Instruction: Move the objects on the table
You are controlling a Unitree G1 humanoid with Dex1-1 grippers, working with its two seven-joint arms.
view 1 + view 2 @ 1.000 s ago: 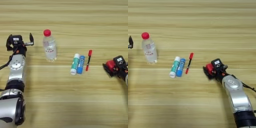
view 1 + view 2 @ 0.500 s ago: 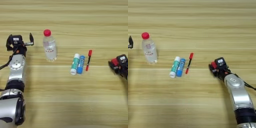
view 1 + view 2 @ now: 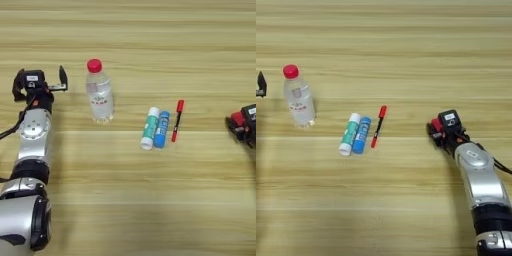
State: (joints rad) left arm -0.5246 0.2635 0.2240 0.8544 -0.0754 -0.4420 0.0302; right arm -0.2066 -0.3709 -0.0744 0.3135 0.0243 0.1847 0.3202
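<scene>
A clear plastic bottle (image 3: 100, 96) with a red cap stands upright on the wooden table (image 3: 130, 30), left of centre. Near the middle, a green-and-white tube (image 3: 149, 128) and a blue tube (image 3: 161, 129) lie side by side, touching. Just to their right lies a slim red-and-black marker (image 3: 177, 120). My right gripper (image 3: 436, 132) is low over the table, well right of the marker, partly open around a small red object (image 3: 436, 125). At the far left, a hand's width from the bottle, my left gripper (image 3: 41, 81) is open and holds nothing.
My silver left forearm (image 3: 32, 145) runs down the left edge of the table. My right forearm (image 3: 481, 185) comes in from the lower right.
My right gripper has moved to the right, away from the marker, with the red object in it. The left arm, bottle, tubes and marker have stayed put.
</scene>
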